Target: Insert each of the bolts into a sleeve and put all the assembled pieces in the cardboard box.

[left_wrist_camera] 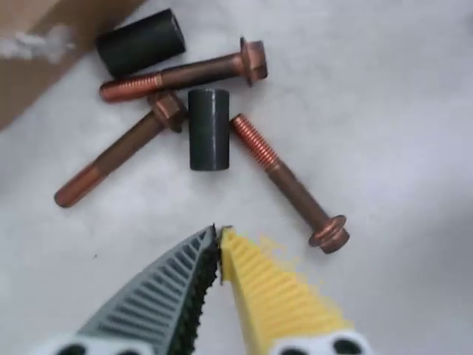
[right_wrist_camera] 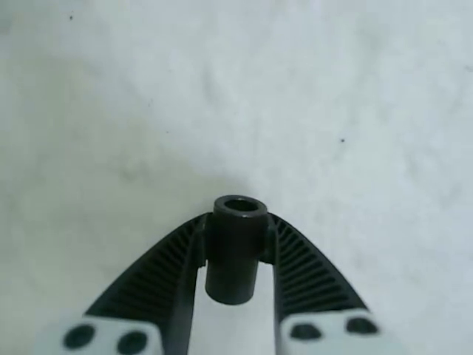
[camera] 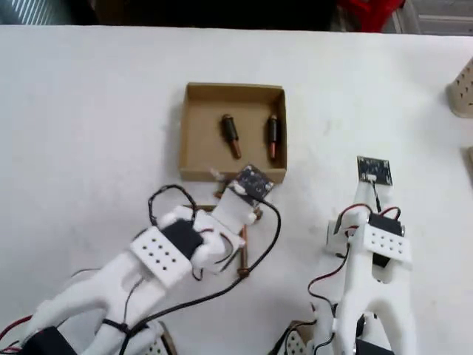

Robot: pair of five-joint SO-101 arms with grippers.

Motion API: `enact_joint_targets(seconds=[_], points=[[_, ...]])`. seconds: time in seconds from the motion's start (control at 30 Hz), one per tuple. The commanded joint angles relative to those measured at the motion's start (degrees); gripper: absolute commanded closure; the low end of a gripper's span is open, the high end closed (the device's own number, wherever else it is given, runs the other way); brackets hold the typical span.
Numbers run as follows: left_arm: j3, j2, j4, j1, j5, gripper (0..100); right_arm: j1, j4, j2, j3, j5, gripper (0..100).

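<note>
Presently a sleeve [right_wrist_camera: 235,255] is clamped in the right gripper [right_wrist_camera: 236,220], the left gripper [left_wrist_camera: 219,235] is closed near bolts [left_wrist_camera: 290,183], and two seemingly assembled pieces [camera: 230,135] are seen in the cardboard box [camera: 199,151].

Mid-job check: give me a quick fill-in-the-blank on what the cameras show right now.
1. The cardboard box holds ___ assembled pieces.
2. The right gripper is shut on a black ___.
3. On the table near the left gripper lie ___ loose bolts.
4. Among those bolts lie ___ loose sleeves.
Missing words: two; sleeve; three; two.
</note>
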Motion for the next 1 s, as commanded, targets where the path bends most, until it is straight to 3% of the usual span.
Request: enact_joint_targets(seconds=[0.0, 0.1, 0.47, 0.97], points=[[0.00, -2.24, -5.27, 1.36, 2.64, 79, 0.31, -0.57, -1.80, 0.26, 2.99, 98.1], [-0.44, 2.07, -9.32, 1.45, 7.21, 75, 0.31, -0.66, -1.80, 0.44, 3.25, 98.1], [-16.88, 31.16, -10.64, 1.01, 7.82, 87, 0.22, -1.71, -1.80, 0.79, 3.52, 98.1], [-19.78, 35.91, -10.55, 1.19, 9.85, 89, -0.31, -1.71, -1.80, 0.79, 3.60, 98.1]])
